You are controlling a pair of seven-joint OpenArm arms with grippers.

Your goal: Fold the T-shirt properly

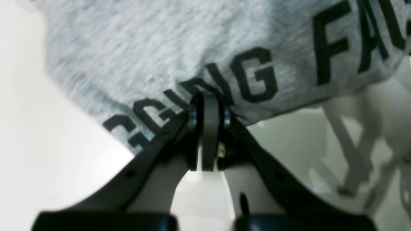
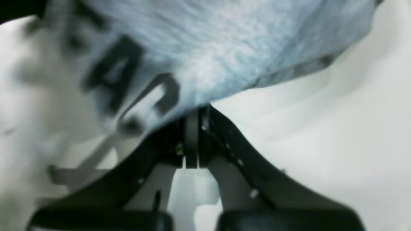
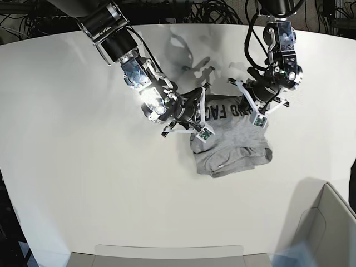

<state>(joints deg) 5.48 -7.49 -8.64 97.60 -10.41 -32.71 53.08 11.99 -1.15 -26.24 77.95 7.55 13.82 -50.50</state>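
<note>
1. Hidden/cut off: shirt (image 3: 231,139) lettering only partly readable. Base view shows "FAC" + "NG" w/ the rest covered by arms; left wrist view shows "GGING FA", the last letters running off frame.
2. Right wrist view blurry: only an "A" and part of a "C" legible on the cloth (image 2: 224,48); far edge of fabric out of focus.
3. Both claw tips partly buried in fabric, so exact pinch spot on the hem is hard to make out.
4. Left claw (image 1: 208,102): jaws pressed together, gripping shirt (image 1: 160,57) edge right at the printed letters, cloth bunched there.
5. Right claw (image 2: 196,112): jaws fully together, gripping shirt edge; fabric drapes up and away from tips.
6. In base view left claw (image 3: 260,109) sits at shirt's right top corner, right claw (image 3: 192,114) at its left top corner.
7. Shirt location: mid tabletop (image 3: 83,167), top edge lifted between the 2 claws, lower part crumpled and resting on the surface.
8. Bin (image 3: 325,233) at lower right, cut off by frame edge; contents not visible.
9. Counts: 1 shirt, 2 arms, 2 claws, 1 bin.
</note>
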